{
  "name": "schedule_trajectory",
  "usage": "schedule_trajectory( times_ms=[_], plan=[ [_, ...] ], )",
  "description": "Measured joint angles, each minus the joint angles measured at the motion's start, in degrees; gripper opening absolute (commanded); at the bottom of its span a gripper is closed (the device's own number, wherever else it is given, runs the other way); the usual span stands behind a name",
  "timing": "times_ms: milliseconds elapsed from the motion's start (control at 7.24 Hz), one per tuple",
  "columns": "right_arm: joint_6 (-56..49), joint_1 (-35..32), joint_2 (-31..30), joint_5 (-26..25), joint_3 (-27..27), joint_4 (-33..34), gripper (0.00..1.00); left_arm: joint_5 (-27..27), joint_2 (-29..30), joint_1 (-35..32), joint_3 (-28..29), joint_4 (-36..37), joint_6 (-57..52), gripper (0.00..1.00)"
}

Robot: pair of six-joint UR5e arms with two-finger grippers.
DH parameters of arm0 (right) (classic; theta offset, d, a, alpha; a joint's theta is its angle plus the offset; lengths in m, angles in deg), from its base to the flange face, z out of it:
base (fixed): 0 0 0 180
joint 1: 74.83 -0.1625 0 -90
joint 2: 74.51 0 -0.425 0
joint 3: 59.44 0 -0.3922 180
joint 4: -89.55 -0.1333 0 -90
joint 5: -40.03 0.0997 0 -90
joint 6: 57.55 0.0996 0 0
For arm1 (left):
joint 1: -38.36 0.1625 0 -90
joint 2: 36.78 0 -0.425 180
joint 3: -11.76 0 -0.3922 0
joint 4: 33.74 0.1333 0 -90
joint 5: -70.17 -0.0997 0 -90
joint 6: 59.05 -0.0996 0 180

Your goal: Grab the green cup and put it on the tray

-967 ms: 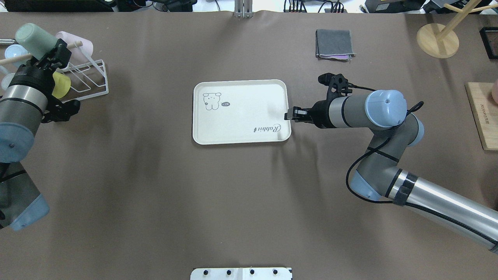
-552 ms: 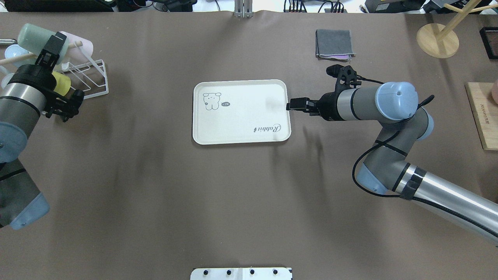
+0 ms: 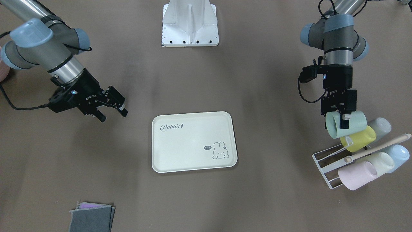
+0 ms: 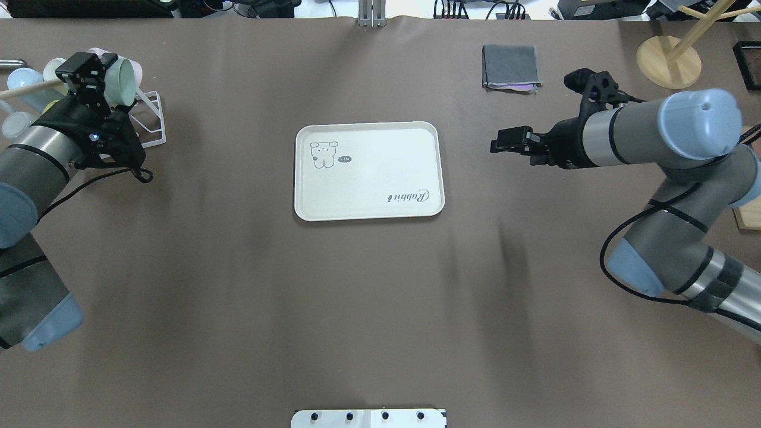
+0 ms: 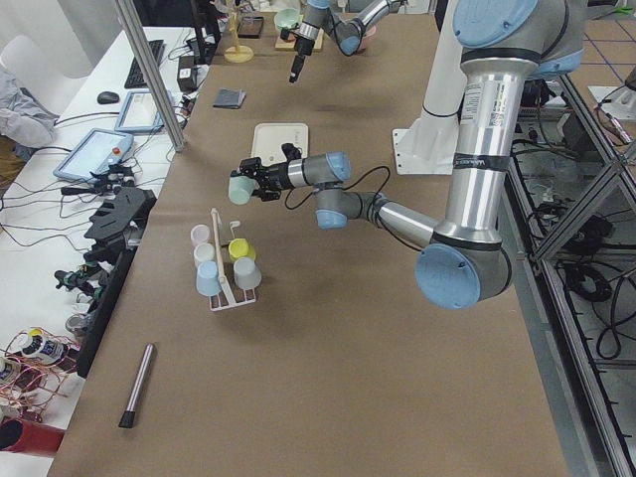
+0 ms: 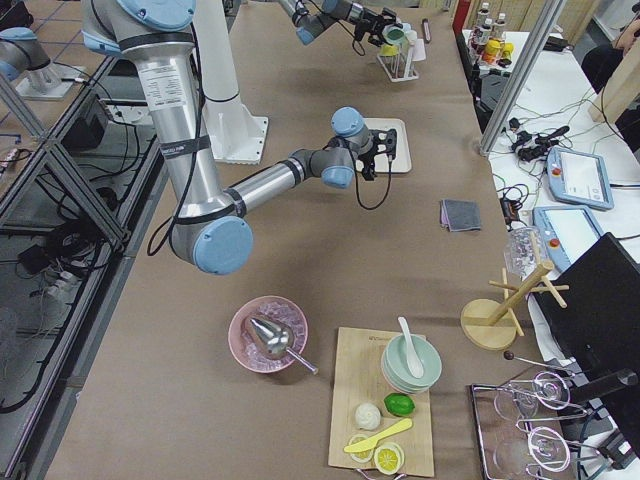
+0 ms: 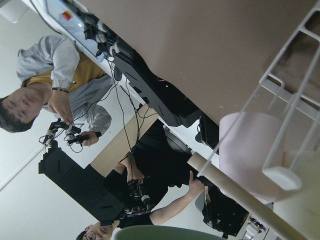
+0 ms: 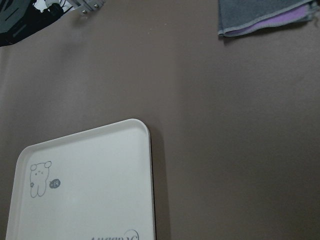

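We've the left hand (image 3: 343, 120) pinching the green cup (image 3: 358, 123), tipped sideways, at frame right; tray (image 3: 190, 141) lies to its left, approx. ctr.

Brown-covered table (image 4: 380, 309) in a cluttered lab.
White side desk (image 5: 40, 169) at nine o'clock in the left-end view, aluminium post (image 5: 149, 75) at eleven.

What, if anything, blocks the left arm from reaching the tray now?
Nothing visible, so probably yes. The left gripper holds the green cup near the rack, bare table lies between it and the tray, and the right gripper stands apart beyond the tray's far side.
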Motion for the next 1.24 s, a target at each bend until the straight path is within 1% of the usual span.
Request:
schedule_trajectory(
  times_ms=[138, 414, 552, 691, 967, 1105, 1243],
  plan=[
    [-6.4, -2.84, -3.19, 1.8, 3.93, 5.43, 1.0, 0.84, 2.45, 0.38, -0.37, 0.26, 6.58, 0.83],
    [-27.89, -9.51, -8.7, 4.28, 11.76, 20.92, 1.0, 2.97, 7.97, 2.17, 0.74, 0.72, 17.57, 0.83],
    [-38.26, -12.82, -10.58, 4.75, 14.43, 27.83, 1.0, 3.34, 10.08, 3.74, 2.64, 0.59, 23.11, 0.83],
    [-48.48, -16.01, -12.57, 4.9, 15.98, 32.66, 1.0, 3.48, 11.86, 5.41, 5.27, 0.37, 29.42, 0.83],
    [-67.93, -23.46, -16.38, 4.92, 16.69, 38.63, 1.0, 3.28, 15.92, 9.77, 9.72, 0.19, 40.67, 0.83],
    [-75.04, -27.92, -17.65, 5.03, 16.76, 41.86, 1.0, 3.2, 17.98, 11.79, 11.64, 0.2, 46.24, 0.83],
    [-80.87, -32.5, -18.79, 6.82, 16.55, 46.02, 1.0, 3.19, 19.95, 12.89, 13.24, 0.27, 50.87, 0.83]
  ],
)
